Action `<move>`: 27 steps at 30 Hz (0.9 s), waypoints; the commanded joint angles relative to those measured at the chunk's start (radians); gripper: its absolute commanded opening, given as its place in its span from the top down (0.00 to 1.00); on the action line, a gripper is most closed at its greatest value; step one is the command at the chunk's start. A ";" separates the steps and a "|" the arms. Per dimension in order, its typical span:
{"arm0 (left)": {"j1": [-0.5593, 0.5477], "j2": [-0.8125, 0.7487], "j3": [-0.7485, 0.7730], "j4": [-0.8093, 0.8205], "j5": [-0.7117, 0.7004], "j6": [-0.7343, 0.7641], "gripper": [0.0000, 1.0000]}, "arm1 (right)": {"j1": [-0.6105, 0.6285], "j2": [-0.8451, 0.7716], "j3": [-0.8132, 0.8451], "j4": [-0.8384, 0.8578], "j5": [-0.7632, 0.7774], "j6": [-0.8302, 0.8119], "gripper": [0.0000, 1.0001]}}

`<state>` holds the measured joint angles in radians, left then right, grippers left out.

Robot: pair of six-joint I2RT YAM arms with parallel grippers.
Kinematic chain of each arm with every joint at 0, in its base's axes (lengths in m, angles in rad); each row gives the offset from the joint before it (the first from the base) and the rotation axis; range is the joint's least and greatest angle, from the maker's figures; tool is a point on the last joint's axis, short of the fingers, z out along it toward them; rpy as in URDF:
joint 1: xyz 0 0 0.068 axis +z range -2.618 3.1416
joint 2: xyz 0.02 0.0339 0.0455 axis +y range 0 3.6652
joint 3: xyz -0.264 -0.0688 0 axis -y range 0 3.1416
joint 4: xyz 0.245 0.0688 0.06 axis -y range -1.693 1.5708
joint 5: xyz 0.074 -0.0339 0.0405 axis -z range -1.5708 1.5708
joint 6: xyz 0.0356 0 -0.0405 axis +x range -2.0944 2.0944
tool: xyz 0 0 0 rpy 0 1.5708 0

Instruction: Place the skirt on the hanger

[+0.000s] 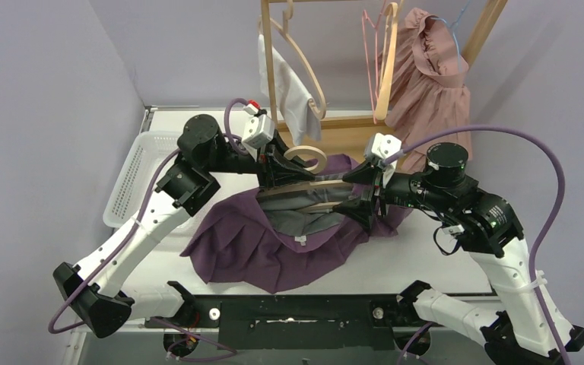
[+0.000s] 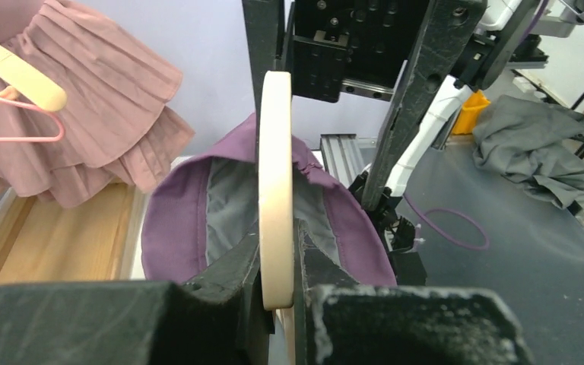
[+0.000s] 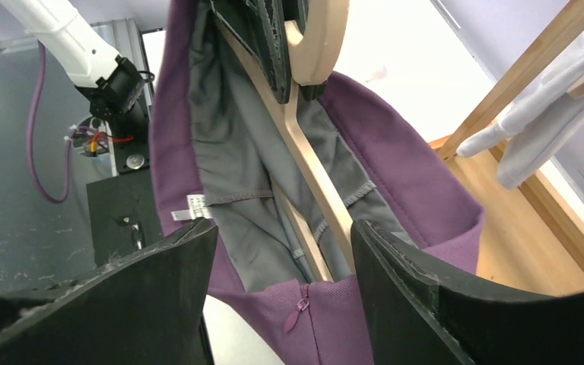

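The purple skirt [image 1: 236, 243] with grey lining hangs above the table, its waistband held up between the arms. A wooden hanger [image 1: 309, 156] runs inside the waistband, hook toward the rack. My left gripper [image 1: 281, 171] is shut on the hanger [image 2: 276, 167] near its hook, with the skirt [image 2: 175, 228] draped beyond. My right gripper [image 1: 365, 194] stands open at the waistband's other end. In the right wrist view its fingers straddle the skirt [image 3: 395, 190] and the hanger [image 3: 312, 163] without gripping; the zipper pull [image 3: 296, 312] hangs between them.
A wooden rack [image 1: 350, 129] at the back carries a pink skirt [image 1: 426, 76], a white garment [image 1: 293, 91], a pink hanger [image 1: 372, 46] and an empty wooden hanger [image 1: 304, 61]. A white basket [image 1: 133, 175] sits at the table's left. A grey cloth [image 2: 532, 144] lies beyond the table.
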<state>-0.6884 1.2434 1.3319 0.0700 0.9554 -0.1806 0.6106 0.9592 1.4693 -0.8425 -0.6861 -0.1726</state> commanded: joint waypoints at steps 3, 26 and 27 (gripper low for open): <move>0.000 -0.001 0.139 0.004 0.132 0.048 1.00 | 0.000 0.020 0.046 -0.067 0.088 -0.048 0.31; 0.001 0.024 0.097 0.143 0.218 -0.007 1.00 | 0.008 0.051 -0.029 -0.006 0.027 -0.012 0.97; 0.002 0.023 0.094 0.143 0.206 -0.005 1.00 | 0.008 0.042 -0.041 0.020 0.042 -0.003 1.00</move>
<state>-0.6827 1.2896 1.4025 0.0498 1.1481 -0.1493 0.6216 1.0187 1.4601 -0.9562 -0.7052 -0.2321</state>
